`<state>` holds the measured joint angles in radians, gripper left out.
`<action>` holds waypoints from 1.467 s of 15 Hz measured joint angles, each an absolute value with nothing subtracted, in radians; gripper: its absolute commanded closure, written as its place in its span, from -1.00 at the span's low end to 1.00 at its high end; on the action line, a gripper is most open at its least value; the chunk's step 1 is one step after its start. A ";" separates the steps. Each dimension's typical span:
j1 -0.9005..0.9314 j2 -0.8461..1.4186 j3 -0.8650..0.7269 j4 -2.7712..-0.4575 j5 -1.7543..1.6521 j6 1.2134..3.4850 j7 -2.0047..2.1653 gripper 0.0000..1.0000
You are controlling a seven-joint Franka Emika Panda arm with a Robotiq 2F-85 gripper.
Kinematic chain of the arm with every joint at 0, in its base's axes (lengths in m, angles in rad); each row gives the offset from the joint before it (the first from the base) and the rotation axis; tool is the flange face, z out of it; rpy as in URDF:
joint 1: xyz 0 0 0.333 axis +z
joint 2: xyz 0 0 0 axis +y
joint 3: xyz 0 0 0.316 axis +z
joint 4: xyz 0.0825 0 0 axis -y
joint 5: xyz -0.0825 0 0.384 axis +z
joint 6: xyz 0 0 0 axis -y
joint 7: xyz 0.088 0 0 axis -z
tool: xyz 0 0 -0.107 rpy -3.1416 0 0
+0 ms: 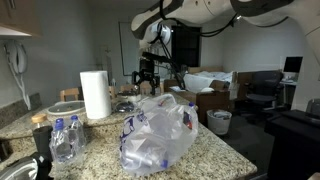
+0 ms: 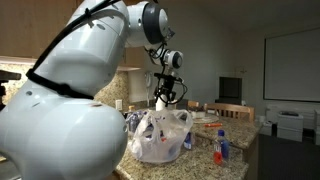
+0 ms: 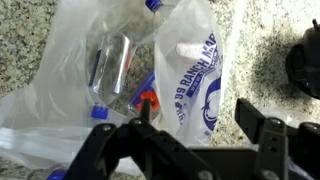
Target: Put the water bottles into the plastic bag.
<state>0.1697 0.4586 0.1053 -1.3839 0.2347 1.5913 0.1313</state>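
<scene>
Water bottles [image 1: 64, 138] stand on the granite counter [image 1: 228, 158], others already inside the plastic bag [image 1: 158, 130]. The gripper [image 1: 148, 76] hovers above it with fingers spread and empty, so fetching another bottle likely comes next.

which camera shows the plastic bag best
The wrist view: it looks down on the plastic bag close up, with a water bottle showing through it. Both exterior views show it only from the side.

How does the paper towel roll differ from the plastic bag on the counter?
The paper towel roll is an opaque, upright cylinder; the plastic bag is crinkly, translucent and slumped. The roll is plain; the bag carries blue print and looks bulkier. Both are white and sit on the counter.
</scene>
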 measured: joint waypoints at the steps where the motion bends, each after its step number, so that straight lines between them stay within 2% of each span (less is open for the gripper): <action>1: 0.169 0.451 0.104 -1.384 0.235 1.603 0.131 -1.00; 7: 0.122 0.280 0.074 -1.480 0.235 1.744 0.131 -1.00; 12: 0.022 0.127 0.000 -1.593 0.227 1.755 0.077 -1.00; 22: -0.066 0.181 -0.091 -1.739 0.120 1.913 0.033 -1.00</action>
